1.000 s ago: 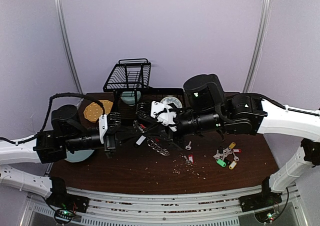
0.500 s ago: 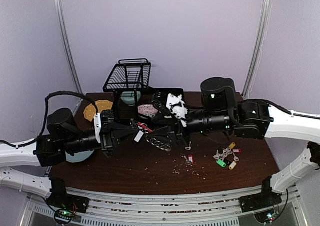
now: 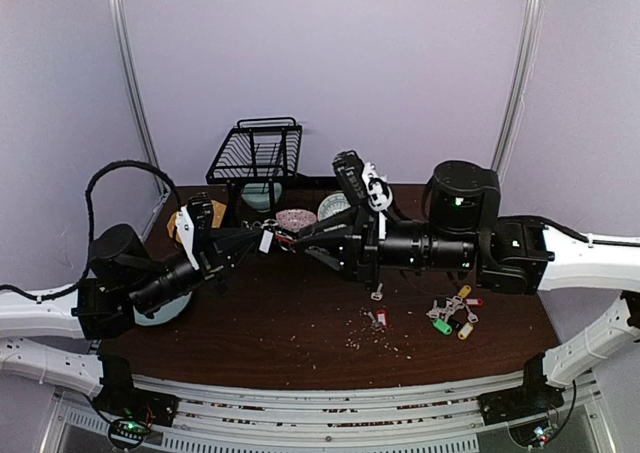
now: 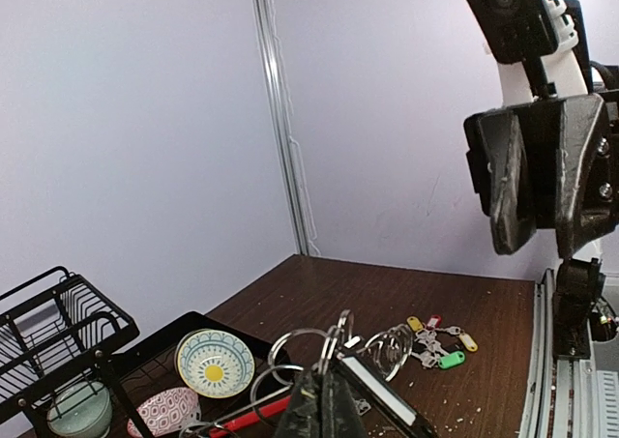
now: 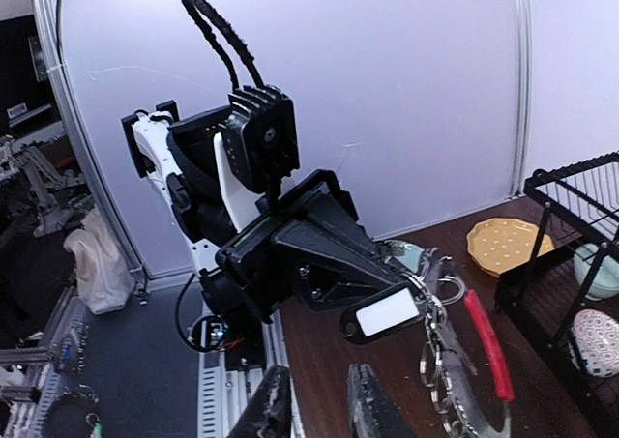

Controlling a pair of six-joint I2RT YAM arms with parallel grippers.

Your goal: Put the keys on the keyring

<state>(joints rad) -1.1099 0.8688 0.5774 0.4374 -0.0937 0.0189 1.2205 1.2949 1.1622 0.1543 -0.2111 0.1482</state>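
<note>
- left end effector (image 4: 324, 399) clamped on the keyring (image 5: 486, 346), held aloft
- right end effector (image 5: 319, 409) beside it, fingers apart, empty
- keys (image 3: 452, 313) lie loose below it, barely started imo

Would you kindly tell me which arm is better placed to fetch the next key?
Probably the right. The left fingers are shut on the keyring, while the right fingers are open and empty, and the tagged keys lie on its side.

A black wire rack (image 3: 257, 151) is standing at the far edge of the brown table (image 3: 260, 323), a pink patterned bowl (image 3: 295, 219) sitting beside it.
</note>
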